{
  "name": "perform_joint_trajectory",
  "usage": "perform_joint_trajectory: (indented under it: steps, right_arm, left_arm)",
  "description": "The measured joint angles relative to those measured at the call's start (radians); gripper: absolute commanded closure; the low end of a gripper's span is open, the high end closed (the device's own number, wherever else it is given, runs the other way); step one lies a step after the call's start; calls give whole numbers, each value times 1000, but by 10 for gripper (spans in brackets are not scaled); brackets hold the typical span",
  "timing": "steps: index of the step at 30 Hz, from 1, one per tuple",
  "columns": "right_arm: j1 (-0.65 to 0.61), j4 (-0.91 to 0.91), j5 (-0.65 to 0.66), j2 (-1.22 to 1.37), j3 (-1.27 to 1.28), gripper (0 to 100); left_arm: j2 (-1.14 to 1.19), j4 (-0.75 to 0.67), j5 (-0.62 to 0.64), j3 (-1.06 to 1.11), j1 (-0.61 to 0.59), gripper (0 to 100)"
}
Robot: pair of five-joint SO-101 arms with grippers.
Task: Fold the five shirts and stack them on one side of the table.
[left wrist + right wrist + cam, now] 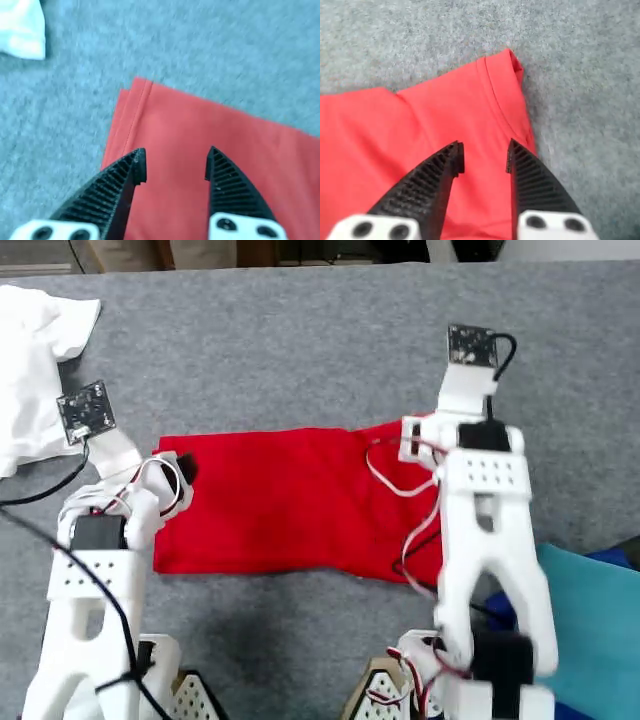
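A red shirt (290, 500) is laid flat across the middle of the grey tabletop (300, 350). It is already narrowed into a long band, with its length running from one arm to the other. This layout appears chosen so that each arm can work on one end of the band.

The left gripper (175, 165) is held over the shirt's left end, close to the stitched hem and the doubled edge seen there. Its jaws are spread apart and nothing is clasped between them.

The right gripper (484, 157) is poised over the opposite end, near the hemmed corner where the fabric is slightly raised. It is likewise parted and empty. Whether either set of tips touches the cloth cannot be told.

With both grippers placed over matching ends, a two-handed fold of the band seems to be intended, though no fabric is pinched yet.

A crumpled white shirt (30, 370) is left at the far left side of the tabletop, well apart from the red one. A teal cloth (590, 620), with darker blue fabric beside it, is seen at the near right edge. These are probably garments waiting to be folded or set aside for stacking.
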Motion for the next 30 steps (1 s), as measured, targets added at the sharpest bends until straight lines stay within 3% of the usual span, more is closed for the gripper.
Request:
perform_joint_trajectory:
  steps: [8, 17, 26, 30]
  right_arm:
    - [0, 57, -5, 203, -172, 811]
    - [32, 112, -5, 350, -342, 755]
    - [34, 137, -6, 583, -529, 758]
    - [34, 183, -6, 677, -617, 854]
  left_arm:
    - [331, 153, 0, -236, 0, 867]
    - [632, 172, 0, -393, 0, 867]
    - [730, 172, 0, -434, 2, 868]
    - [730, 172, 0, -434, 2, 868]
